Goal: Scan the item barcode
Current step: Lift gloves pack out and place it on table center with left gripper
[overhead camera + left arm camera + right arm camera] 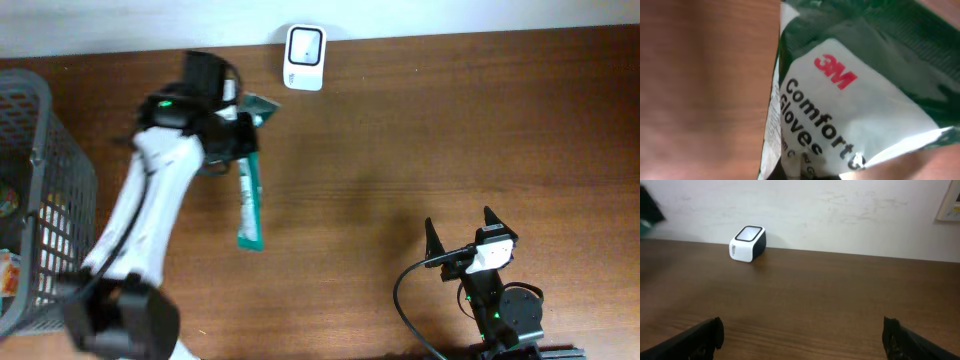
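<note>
My left gripper (232,128) pinches the glove packet (250,205) just left of the scanner (304,57). My right gripper (460,222), well apart from it, is spread wide, empty

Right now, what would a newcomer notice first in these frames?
The green-and-white 3M Comfort Gloves packet stands out first, held by the shut left gripper at the back left of the table, just short of the white scanner at the back edge. Next come the right gripper, open and empty at the front right, and the grey basket at the left edge.
</note>
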Controlling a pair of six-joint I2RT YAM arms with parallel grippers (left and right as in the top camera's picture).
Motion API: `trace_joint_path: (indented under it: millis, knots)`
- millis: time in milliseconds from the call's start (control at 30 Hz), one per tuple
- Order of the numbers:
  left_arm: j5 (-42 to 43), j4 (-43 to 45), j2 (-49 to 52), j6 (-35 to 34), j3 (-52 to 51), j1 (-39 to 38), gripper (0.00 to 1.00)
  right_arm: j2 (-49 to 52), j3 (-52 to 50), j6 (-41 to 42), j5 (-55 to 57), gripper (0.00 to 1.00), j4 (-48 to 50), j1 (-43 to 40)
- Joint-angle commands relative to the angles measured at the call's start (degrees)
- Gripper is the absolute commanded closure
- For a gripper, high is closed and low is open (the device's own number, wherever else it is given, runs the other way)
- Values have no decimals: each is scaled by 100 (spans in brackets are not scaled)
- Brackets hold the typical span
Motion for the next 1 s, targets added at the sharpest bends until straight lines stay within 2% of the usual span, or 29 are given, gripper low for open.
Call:
trace_joint_path:
  millis: [0, 167, 200, 233, 267, 300, 333, 433, 467, 500, 633, 700, 767, 800, 900, 967]
  knots:
    - [-20, 422, 787, -286, -31, -417, 100, -39, -31, -37, -48, 2, -24, -28]
    - [-186, 866, 1375, -433, -31, -667, 100, -39, -31, -37, -48, 2, -24, -28]
    - [-101, 1036, 1438, -433, -31, -673, 93, -39, -31, -37, -48, 2, -24, -28]
    - [20, 1156, 1469, -433, -31, -673, 67, -39, -31, -37, -48, 2, -24, -28]
    - [153, 1250, 1478, -433, -31, -673, 48, -39, -31, -37, -48, 2, -24, -28]
    - [407, 1390, 1478, -428, -31, -671, 24, -39, -31, -37, -48, 2, -24, -28]
    - [640, 1471, 1473, -426, -28, -673, 22, -39, -31, -37, -48, 2, -26, -28]
    - [649, 1753, 1259, -424, 15, -669, 18, -39, -31, -37, -48, 2, -24, -28]
    - [608, 1757, 1073, -302, 107, -634, 13, -39, -31, -37, -48, 2, -24, -28]
    - [605, 1729, 704, 74, 262, -535, 1, -39, -31, -37, -48, 2, -24, -28]
    - [605, 1550, -560, 787, 354, 118, 1, -39, -31, -37, -48, 2, -24, -28]
    - [404, 1231, -1292, 885, 354, 949, 0, -39, -31, -37, -48, 2, -24, -28]
    - [-173, 844, -1895, 890, 354, 2166, 1, -39, -31, -37, -48, 2, -24, -28]
    - [-225, 758, -1993, 999, 352, 2573, 1, -39, -31, -37, -48, 2, -24, -28]
    - [-240, 535, -2000, 1095, 286, 4050, 10, -39, -31, -37, -48, 2, -24, -28]
    - [-262, 551, -1912, 1075, 155, 4725, 5, -39, -31, -37, -48, 2, -24, -28]
